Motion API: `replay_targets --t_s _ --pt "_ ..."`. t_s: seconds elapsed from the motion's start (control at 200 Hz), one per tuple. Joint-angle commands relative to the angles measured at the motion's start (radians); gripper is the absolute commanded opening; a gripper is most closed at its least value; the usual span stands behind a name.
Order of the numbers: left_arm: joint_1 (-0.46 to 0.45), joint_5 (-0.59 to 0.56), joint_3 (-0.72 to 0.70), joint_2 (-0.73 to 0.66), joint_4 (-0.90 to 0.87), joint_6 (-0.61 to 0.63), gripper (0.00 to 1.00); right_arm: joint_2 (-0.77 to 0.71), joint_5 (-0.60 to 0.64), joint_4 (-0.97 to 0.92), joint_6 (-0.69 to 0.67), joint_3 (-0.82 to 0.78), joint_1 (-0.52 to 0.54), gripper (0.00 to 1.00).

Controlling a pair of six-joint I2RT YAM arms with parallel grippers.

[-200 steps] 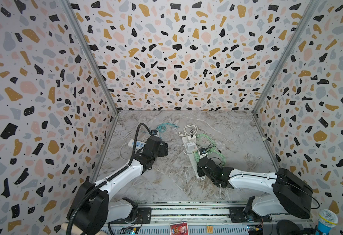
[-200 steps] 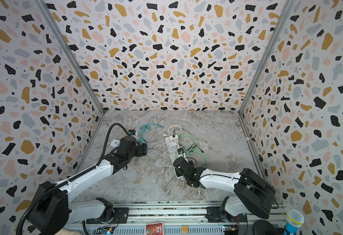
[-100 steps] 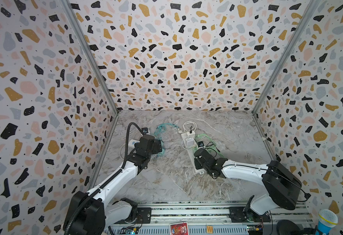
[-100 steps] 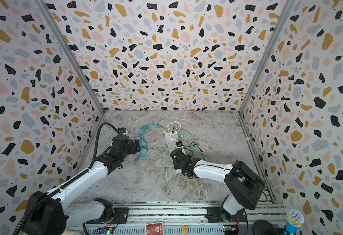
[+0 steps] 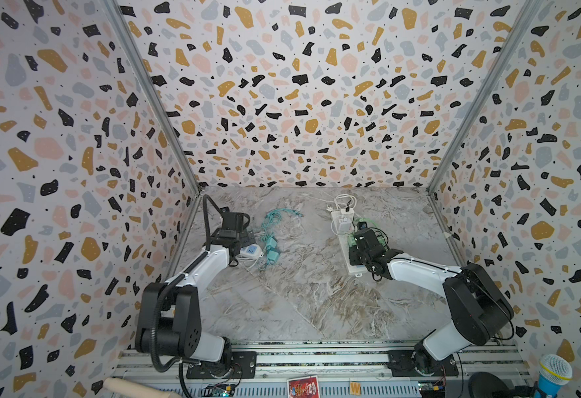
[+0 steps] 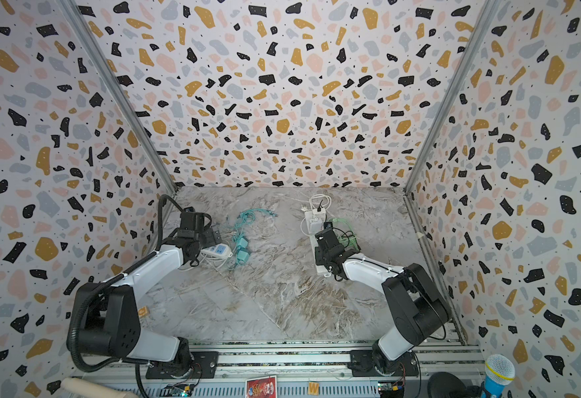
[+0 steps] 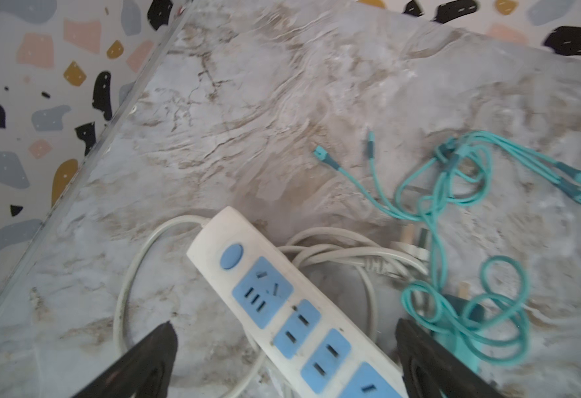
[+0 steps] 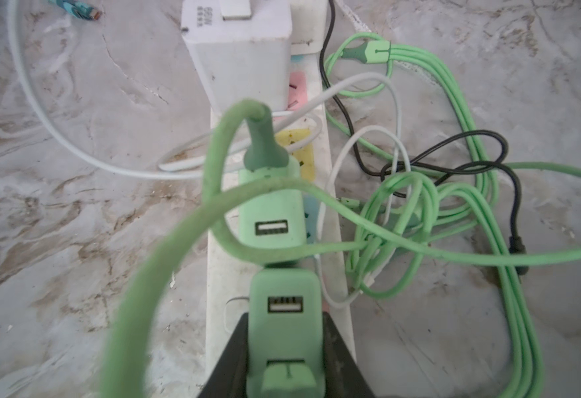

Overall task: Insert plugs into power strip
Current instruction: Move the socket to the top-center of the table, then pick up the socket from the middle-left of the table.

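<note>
In both top views my right gripper (image 5: 359, 239) (image 6: 327, 237) hovers over the long white power strip (image 5: 354, 267) (image 6: 323, 268). The right wrist view shows the right gripper (image 8: 285, 317) shut on a mint green plug (image 8: 284, 337) over that power strip (image 8: 223, 275); its prongs are hidden. Just ahead, a second mint plug (image 8: 270, 206) and a white plug (image 8: 237, 51) stand in sockets. My left gripper (image 7: 284, 324) (image 5: 244, 237) is open above a small strip with blue sockets (image 7: 258, 286) (image 5: 249, 250). Two teal plugs (image 5: 273, 255) (image 6: 243, 255) lie beside it.
Loops of mint green cable (image 8: 454, 206), a black cable (image 8: 482, 138) and a white cable (image 8: 41, 113) sprawl around the long strip. Teal cable (image 7: 437, 193) and the small strip's own cord (image 7: 334, 255) lie tangled by the left gripper. The left wall (image 7: 41, 103) is close.
My right gripper has moved the mint plug and the long strip together toward the back wall. My left gripper has drawn back toward the left wall, over the small strip.
</note>
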Motion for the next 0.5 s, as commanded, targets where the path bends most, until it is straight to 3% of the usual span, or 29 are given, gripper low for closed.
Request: replay_targets --t_s 0.0,0.496 --pt "0.044 0.076 0.025 0.038 -0.014 -0.03 0.99 0.034 -0.008 -0.162 -0.033 -0.013 -0.033 0.13" --pt "0.05 0.11 0.115 0.233 0.003 -0.104 1.0 -0.002 -0.144 -0.177 -0.075 0.052 -0.035 0.33"
